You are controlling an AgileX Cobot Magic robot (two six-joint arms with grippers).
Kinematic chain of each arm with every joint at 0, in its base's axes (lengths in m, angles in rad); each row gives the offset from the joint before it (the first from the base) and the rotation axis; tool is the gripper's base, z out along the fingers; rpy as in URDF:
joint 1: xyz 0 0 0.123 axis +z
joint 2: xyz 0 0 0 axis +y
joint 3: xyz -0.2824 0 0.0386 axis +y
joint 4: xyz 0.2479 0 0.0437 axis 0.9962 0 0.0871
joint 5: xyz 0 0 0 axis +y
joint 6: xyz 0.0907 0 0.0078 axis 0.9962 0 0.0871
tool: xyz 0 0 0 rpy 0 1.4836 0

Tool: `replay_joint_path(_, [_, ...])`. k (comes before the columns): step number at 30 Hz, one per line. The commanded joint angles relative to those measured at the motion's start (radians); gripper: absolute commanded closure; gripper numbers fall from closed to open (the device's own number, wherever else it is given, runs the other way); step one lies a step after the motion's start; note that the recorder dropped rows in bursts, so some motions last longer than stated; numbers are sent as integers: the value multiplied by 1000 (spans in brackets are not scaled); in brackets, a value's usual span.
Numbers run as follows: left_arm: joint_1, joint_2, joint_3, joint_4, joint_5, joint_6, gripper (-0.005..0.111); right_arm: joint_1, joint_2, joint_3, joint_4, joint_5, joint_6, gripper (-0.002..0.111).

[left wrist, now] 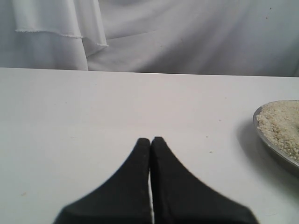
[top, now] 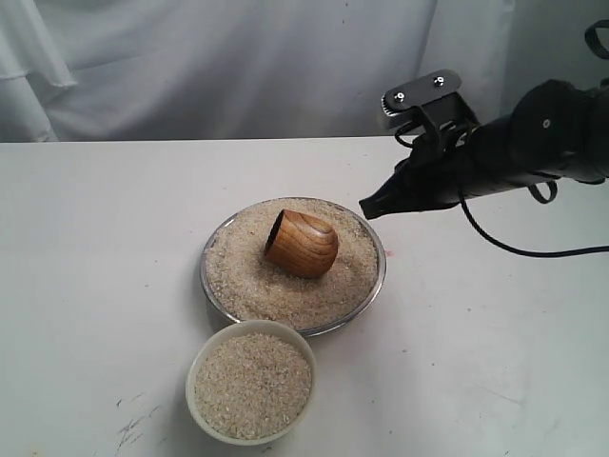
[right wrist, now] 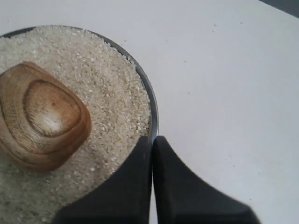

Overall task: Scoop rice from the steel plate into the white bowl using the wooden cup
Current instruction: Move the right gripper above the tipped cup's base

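Nearest the camera, the bowl is seen, filled almost to the rim with rice. It is set just near-side of the plate; whether the two rims touch cannot be told.

The cup is laid on its side on the plate's rice, about mid-plate, slightly far of centre. Its dark mouth is turned left and its rounded base right, toward the right gripper. Nothing is held by that gripper. Its jaws are pressed together, and the tip is hung over the plate's far-right rim, right of the cup and apart from it. In the right wrist view the closed tip is seen over the rim, with the cup's base clear of it.

The left gripper is also closed on nothing, over bare table. Only the plate's edge is caught in its view, well apart from it.

The cup is reddish-brown with clear grain rings, and its lower side is sunk a little into the grains. The plate's rice is heaped nearly rim to rim.

Open table is left on the left, right and far sides of the plate. The near side is taken by the bowl. Faint dark scuffs are marked near-left.
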Motion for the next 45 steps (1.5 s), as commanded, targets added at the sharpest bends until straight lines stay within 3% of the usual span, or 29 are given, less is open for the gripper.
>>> replay_joint_path(1, [-2,-5,5,-1,-6,-3,107,6,-11,-6,102,12,-16,108])
replay_joint_path(14, [-2,-5,5,-1,-6,-3,107,105,-11,-6,46,112,-318,108])
replay_joint_path(17, [-2,-5,5,-1,-6,-3,107,110,-11,-6,-185,82,-73,108])
replay_joint_path(20, [-2,-5,5,-1,-6,-3,107,105,-14,-6,-465,48,375,108])
replay_joint_path(22, [-2,-5,5,-1,-6,-3,107,98,-18,-6,-572,50,535,108])
replay_joint_path(28, [-2,-5,5,-1,-6,-3,107,98,-20,-6,-621,72,538,108])
replay_joint_path(33, [-2,-5,5,-1,-6,-3,107,98,-20,-6,-507,64,538,108])
replay_joint_path(37, [-2,-5,5,-1,-6,-3,107,98,-20,-6,-387,66,420,108])
replay_joint_path(45, [-2,-5,5,-1,-6,-3,107,98,-20,-6,-115,166,-147,108])
